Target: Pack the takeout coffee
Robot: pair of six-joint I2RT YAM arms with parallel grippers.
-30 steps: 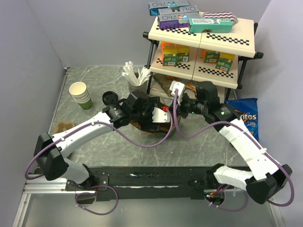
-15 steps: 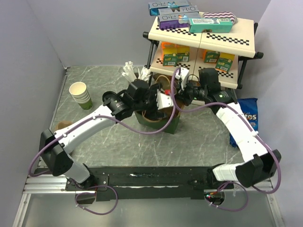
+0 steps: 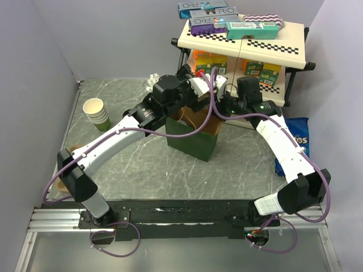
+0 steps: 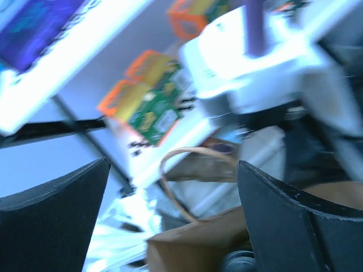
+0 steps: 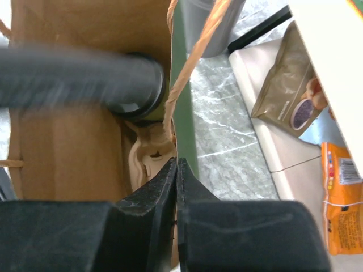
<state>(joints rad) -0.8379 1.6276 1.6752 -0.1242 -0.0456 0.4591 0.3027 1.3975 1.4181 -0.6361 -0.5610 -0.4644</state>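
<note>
**Takeout coffee** [image 5: 138, 90]: round black plastic lid, glossy. It sits inside the bag against the wall at the hand's 12 o'clock. The cup body is almost wholly hidden. A smeared dark bar crosses in front of it; what it is cannot be told.

**Paper bag** [image 3: 193, 144]: upright at mid-tabletop, with matte dark green outside and brown kraft inside. It has twisted tan paper-cord handles [image 5: 198, 51].

**Pulp tray** [image 5: 148, 161]: beige moulded fibre with rounded ribs, on the bag floor below the lid.

**Right hand** [image 5: 177, 165]: black wedge-shaped fingers pressed together on the bag's rim, the paper wall nipped between them.

**Left hand** [image 4: 173, 164]: black fingers spread wide with nothing between them, raised above the bag mouth and facing the rack.

**Rack** [image 3: 244, 45]: at 1 o'clock of the bag. Black metal legs carry cream shelves with checkered edges, which hold small cartons.

**Paper cup** [image 3: 96, 113]: at 9 o'clock, cream-white, lidless and tapered.

**Chip bag** [image 3: 295, 141]: at 3 o'clock, shiny blue foil.

**Tabletop** [image 3: 147, 170]: grey, marble-veined and smooth.
</note>
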